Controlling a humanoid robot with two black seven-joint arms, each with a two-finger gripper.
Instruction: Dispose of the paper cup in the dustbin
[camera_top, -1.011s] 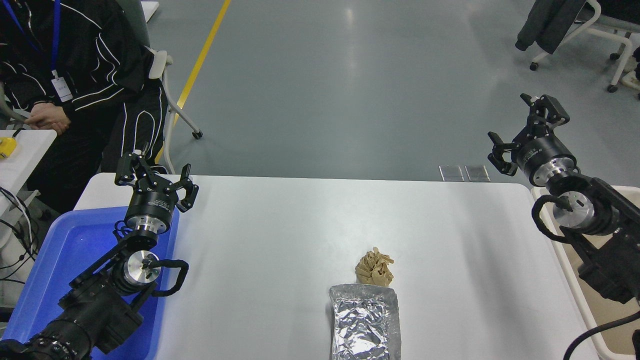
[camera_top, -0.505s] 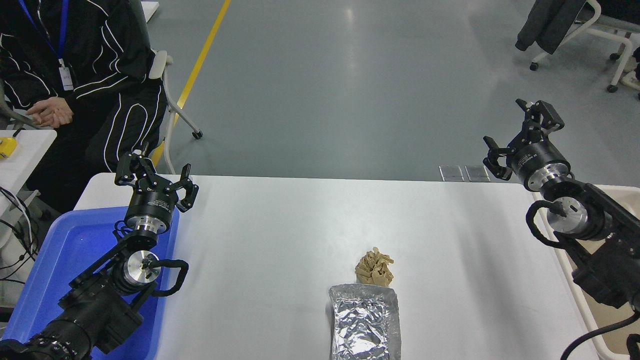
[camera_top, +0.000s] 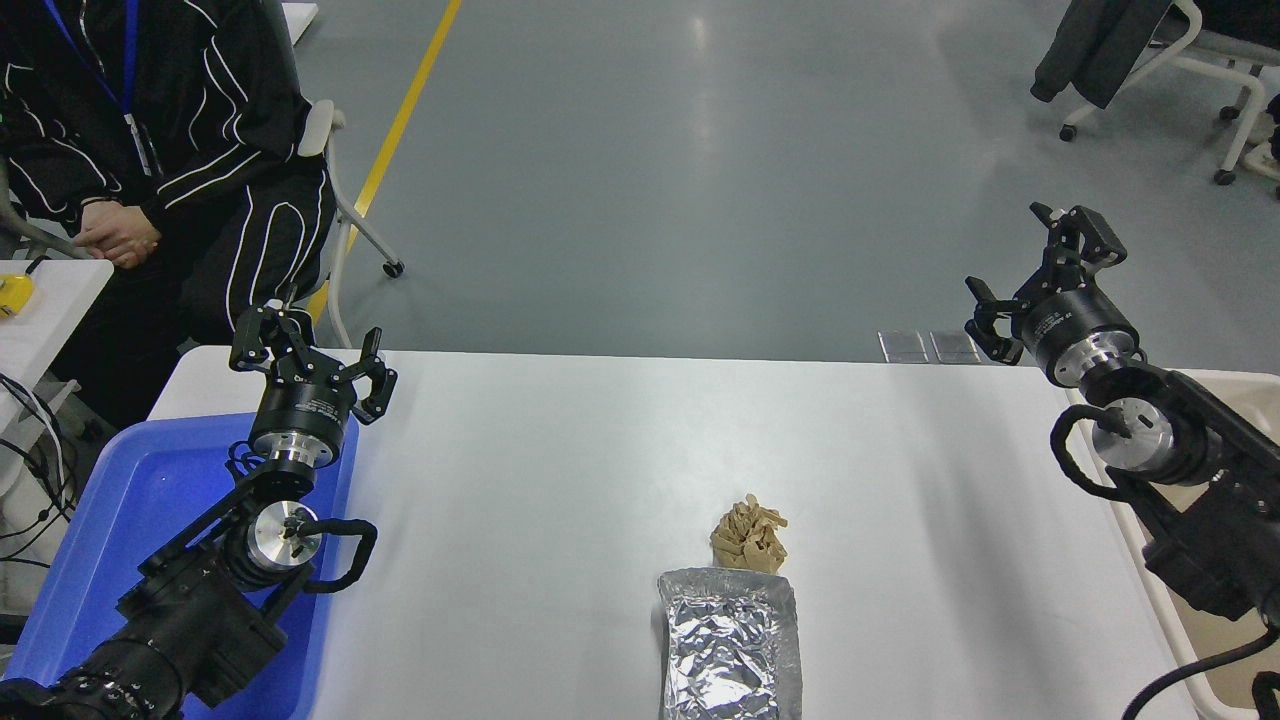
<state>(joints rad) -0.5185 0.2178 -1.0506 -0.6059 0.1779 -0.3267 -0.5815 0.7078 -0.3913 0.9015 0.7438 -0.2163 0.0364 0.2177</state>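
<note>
The paper cup is out of view. The beige dustbin (camera_top: 1140, 545) stands beside the table's right edge; only its pale rim and part of its inside show behind my right arm. My right gripper (camera_top: 1040, 272) is open and empty, held above the table's far right corner and the floor beyond it. My left gripper (camera_top: 308, 352) is open and empty, parked at the lower left over the far end of the blue tray.
A crinkled silver foil pouch (camera_top: 730, 650) lies at the table's front centre, a crumpled brown paper wad (camera_top: 750, 535) just behind it. A blue plastic tray (camera_top: 120, 510) sits at the left edge. A person (camera_top: 150, 150) sits at the far left. A chair stands far right.
My right gripper has moved slightly left and down toward the table's far right corner. The person's hands have shifted a little. The left arm has not moved.
</note>
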